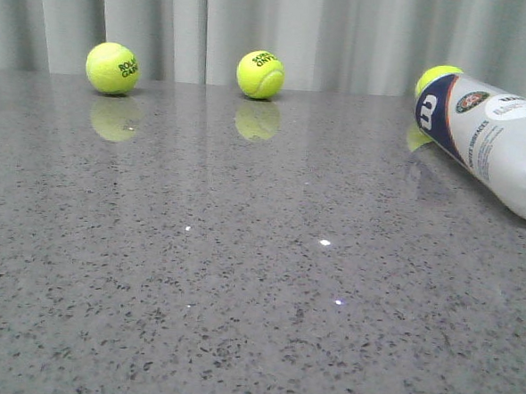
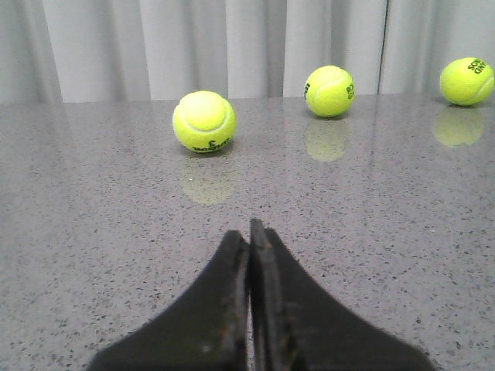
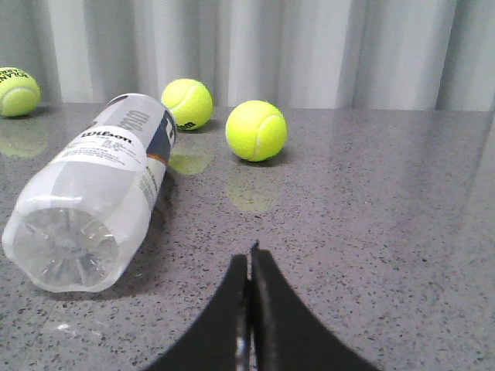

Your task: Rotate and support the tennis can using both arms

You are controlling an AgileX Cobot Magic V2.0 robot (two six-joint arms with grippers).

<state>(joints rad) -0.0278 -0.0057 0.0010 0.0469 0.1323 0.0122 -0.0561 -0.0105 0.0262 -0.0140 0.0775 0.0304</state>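
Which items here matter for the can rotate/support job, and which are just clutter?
In play:
- tennis can, lying on its side
- left gripper, shut, empty
- right gripper, shut, empty

Lying about:
- loose tennis balls, e.g.
- table
- curtain

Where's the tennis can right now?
In the front view the tennis can lies on its side at the table's far right, touching neither gripper, with two tennis balls just behind it.
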